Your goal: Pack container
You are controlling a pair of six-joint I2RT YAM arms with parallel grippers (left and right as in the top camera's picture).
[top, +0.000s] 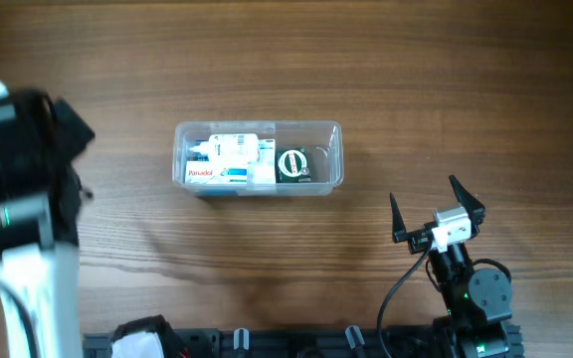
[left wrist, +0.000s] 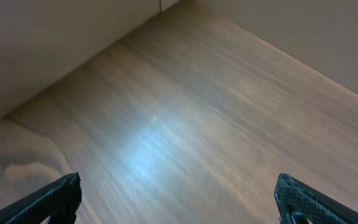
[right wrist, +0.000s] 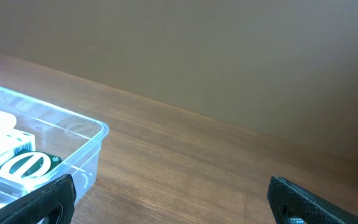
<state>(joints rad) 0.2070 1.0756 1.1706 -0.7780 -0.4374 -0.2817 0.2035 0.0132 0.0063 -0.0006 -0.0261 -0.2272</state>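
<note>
Container (top: 330, 157) position: near the centre of the wooden table (top: 436, 70), long side running left to right in the overhead view. It sits upright with the top uncovered.

Contents, as seen from overhead:
- A box marked "Panadol" (top: 200, 173) lies in the left end, against the near wall.
- White packaging (top: 237, 147) fills the left and middle portion; individual items cannot be separated.
- A round green-and-white item (top: 293, 164) lies right of centre.
- The right end of the tub shows bare plastic.

Right gripper (top: 434, 207): located near and to the right of the container, not touching it. The fingers are spread wide apart with nothing between them. The right wrist view confirms this and shows the container's corner at the left edge of the frame.

Left gripper (left wrist: 178, 198): the left arm (top: 23, 199) stands at the left edge of the table, well apart from the container. The left wrist view shows both fingertips spread wide, with only bare tabletop between them.
</note>
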